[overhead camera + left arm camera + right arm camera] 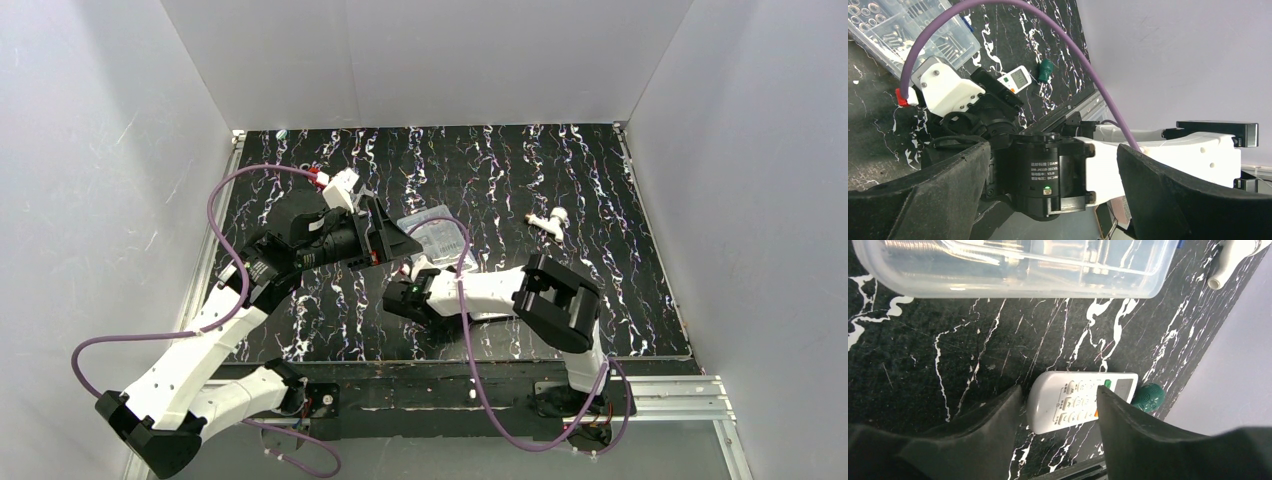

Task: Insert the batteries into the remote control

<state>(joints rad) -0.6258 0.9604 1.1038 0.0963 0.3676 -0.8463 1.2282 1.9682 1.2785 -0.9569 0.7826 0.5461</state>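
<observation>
Both pairs of jaws stood wide apart and empty. The right gripper (1057,392) hung over the remote control (1075,402), and the left gripper (1052,147) faced the right arm. The remote lay flat, buttons up, near the table's middle towards the near edge, with a green object (1148,397) just beside its display end and a clear box (1013,265) farther in. It looked light, stiff and slippery, best gripped across its long sides. Room was tight there and freer towards the far edge.

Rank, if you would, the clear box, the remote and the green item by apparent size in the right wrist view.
1. clear box, cropped yet largest
2. remote
3. green item, partly hidden behind a finger
</observation>
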